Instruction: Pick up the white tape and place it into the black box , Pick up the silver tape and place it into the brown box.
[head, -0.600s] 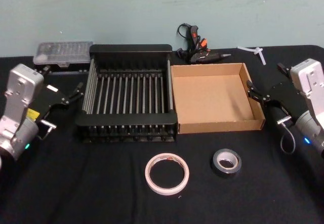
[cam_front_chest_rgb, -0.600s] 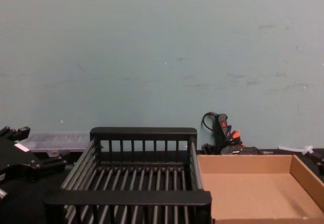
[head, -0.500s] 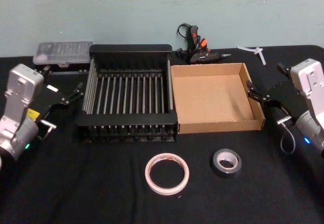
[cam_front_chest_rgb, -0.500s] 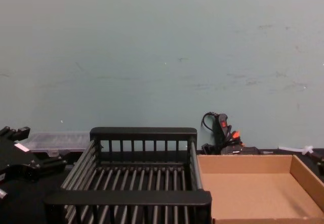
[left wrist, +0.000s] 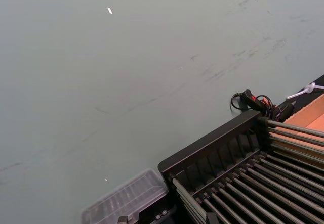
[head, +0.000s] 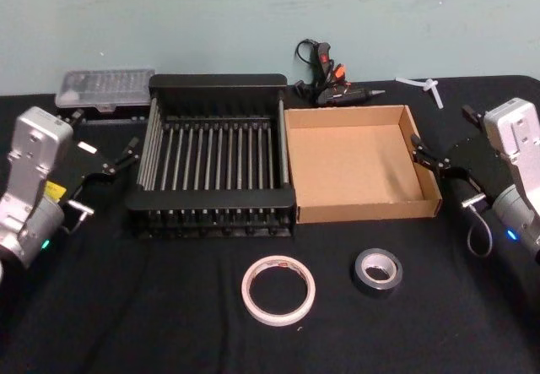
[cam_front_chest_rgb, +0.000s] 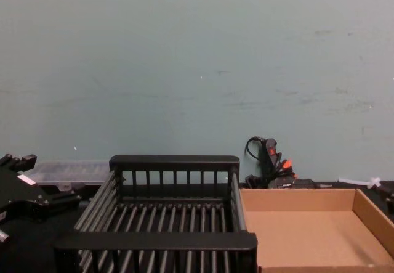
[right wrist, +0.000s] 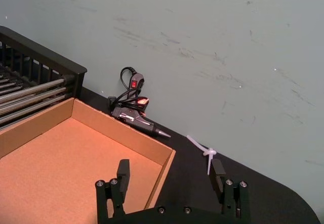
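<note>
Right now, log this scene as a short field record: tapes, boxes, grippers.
white tape: flat on the table, in front of the black box
silver tape: flat on the table, right of the white tape, in front of the brown box
black box: nothing inside
brown box: nothing inside, side by side with the black box
left gripper: beside the black box's left wall, holding nothing
right gripper: open, beside the brown box's right wall, holding nothing

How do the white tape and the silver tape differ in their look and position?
The white tape is a wide, thin, pale ring with a large hole; the silver tape is a smaller, dark grey roll with a thicker band and a pale core. The white tape lies in front of the black box, the silver tape in front of the brown box. Both lie flat on the black table, untouched.
</note>
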